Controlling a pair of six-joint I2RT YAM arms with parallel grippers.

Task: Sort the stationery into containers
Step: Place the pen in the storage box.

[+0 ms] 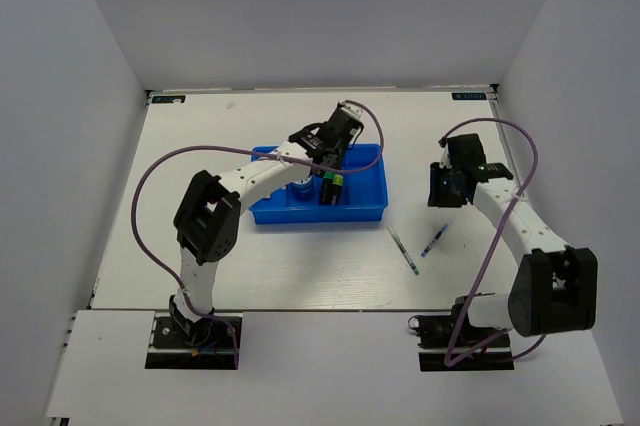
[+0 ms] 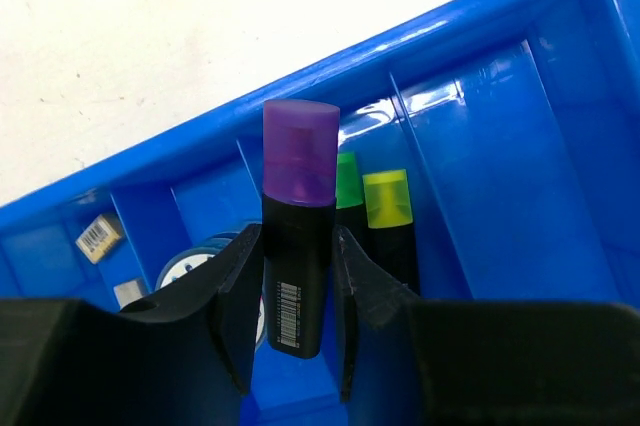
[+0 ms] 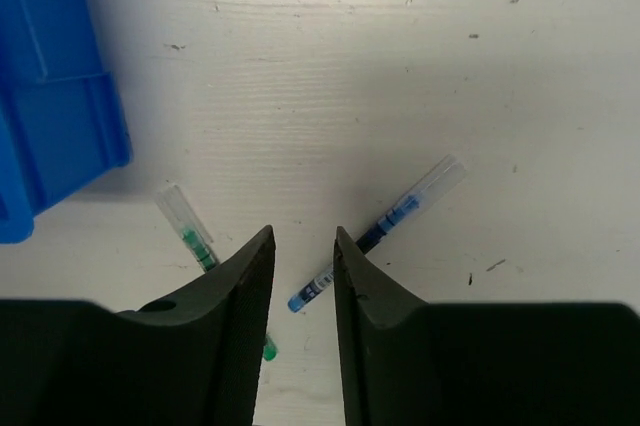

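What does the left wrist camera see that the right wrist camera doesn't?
Only the left wrist view shows the left gripper clamping a purple highlighter over the tray. Inside, a green highlighter and a yellow highlighter lie together in one compartment, a blue-white roll sits in the next, and a small block lies further along.

Only the right wrist view shows a blue pen and a green pen lying apart on the table, under the open right gripper.

Both views show the tray and the table.

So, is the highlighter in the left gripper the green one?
No, the left gripper clamps the purple-capped highlighter, while the green highlighter lies in the blue tray.
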